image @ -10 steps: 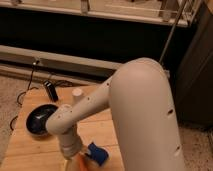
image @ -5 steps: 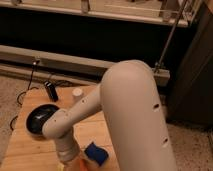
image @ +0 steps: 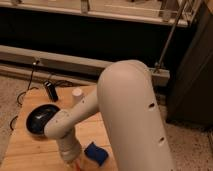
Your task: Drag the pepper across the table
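- Pepper (image: 78, 165): orange glimpse under end effector (image: 74, 163), at view's bottom; grip width cannot tell.
- Blue cloth (image: 96, 153) just right; bare table (image: 27, 150) left, before black bowl (image: 42, 118).

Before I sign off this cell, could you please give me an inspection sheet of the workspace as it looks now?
Surface: light wooden table, long planks, seams visible.
Job's things: pepper, only an orange patch under the wrist at the bottom edge; probably it.
Clutter: black bowl, dark can, white cup, blue cloth right of the wrist.
Grippers: tool low over the table at the bottom edge, beside the blue cloth, mostly cut off.
Cables: black cable by the table's far left corner.
Surroundings: speckled floor, grey ledge behind.
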`<action>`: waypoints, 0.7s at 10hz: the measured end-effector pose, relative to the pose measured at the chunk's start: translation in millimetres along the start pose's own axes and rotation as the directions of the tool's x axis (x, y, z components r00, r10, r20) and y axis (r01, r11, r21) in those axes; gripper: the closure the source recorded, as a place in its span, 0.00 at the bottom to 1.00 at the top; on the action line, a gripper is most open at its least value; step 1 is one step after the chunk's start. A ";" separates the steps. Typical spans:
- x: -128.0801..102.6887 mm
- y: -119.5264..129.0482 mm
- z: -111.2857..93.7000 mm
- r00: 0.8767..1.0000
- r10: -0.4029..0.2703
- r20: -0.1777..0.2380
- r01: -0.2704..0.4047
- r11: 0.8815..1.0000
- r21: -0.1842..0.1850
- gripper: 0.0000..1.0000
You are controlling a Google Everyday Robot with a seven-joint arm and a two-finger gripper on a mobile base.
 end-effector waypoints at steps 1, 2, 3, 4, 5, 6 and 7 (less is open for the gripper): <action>-0.3 -2.9 0.8 1.000 0.008 -0.003 -0.008 1.000 0.011 0.59; -1.5 -5.1 1.3 1.000 0.013 -0.007 -0.013 1.000 0.019 0.59; -3.1 -6.9 2.3 1.000 0.015 -0.015 -0.015 0.999 0.029 0.59; -4.5 -7.7 2.8 1.000 0.015 -0.019 -0.014 0.999 0.034 0.59; -7.2 -9.9 3.2 1.000 0.015 -0.024 -0.014 0.999 0.044 0.59; -9.3 -11.3 3.5 0.999 0.016 -0.030 -0.014 0.999 0.051 0.59; -10.8 -12.0 3.6 0.999 0.016 -0.035 -0.014 0.998 0.055 0.59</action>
